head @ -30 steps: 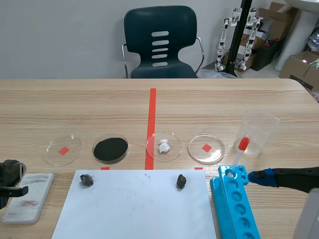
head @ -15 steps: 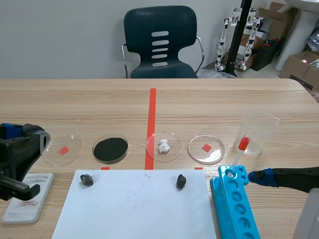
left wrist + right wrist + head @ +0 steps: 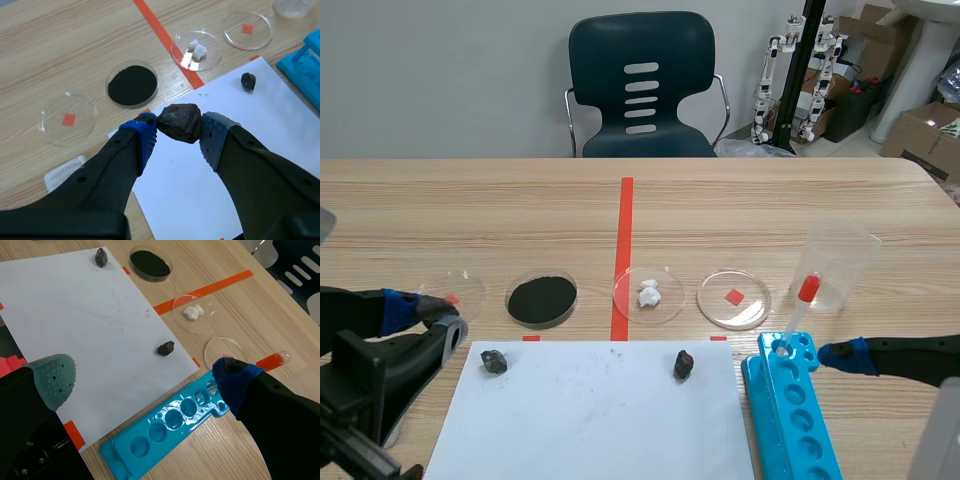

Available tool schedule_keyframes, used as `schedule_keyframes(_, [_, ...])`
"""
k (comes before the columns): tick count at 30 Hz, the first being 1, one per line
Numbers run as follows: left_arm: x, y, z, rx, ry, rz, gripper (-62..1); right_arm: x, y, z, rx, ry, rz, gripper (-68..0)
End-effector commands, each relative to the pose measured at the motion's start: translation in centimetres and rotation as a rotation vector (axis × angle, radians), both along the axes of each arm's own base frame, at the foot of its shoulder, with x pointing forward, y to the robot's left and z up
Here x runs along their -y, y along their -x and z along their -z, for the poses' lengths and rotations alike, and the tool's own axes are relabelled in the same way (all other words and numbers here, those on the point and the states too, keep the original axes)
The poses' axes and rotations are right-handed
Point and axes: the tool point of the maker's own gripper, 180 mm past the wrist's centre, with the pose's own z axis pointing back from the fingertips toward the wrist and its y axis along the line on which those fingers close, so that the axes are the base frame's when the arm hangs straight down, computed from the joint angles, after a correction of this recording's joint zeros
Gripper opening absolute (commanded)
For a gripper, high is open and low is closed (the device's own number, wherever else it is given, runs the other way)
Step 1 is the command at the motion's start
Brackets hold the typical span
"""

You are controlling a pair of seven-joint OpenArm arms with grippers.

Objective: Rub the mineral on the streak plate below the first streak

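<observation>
Above the bench [image 3: 770,200], the right gripper [image 3: 142,377] hangs with fingers spread by the blue tray [image 3: 165,430]. The left gripper [image 3: 180,134] clamps the mineral [image 3: 179,121] between its fingers, over the paper [image 3: 175,187]. I'd lower it onto the streak plate [image 3: 62,172] peeking out beside that gripper, then drag firmly just under the first streak.

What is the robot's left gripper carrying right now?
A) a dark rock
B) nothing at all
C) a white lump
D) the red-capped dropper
A: in the left wrist view a dark rock sits pressed between the two fingers of the left gripper.
</observation>
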Motion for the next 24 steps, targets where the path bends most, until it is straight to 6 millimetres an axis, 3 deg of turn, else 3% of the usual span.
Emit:
schedule_keyframes(1, [-0.09,0.04,0.01,-0.009,0.009,-0.018,-43.2,-0.43,-0.45,-1.21,0.035,-0.027,-0.002,-10.6])
schedule_keyframes(24, [-0.24,0.21,0.57,-0.045,0.027,-0.066,-43.2,-0.43,-0.45,-1.21,0.035,-0.027,-0.003,-10.6])
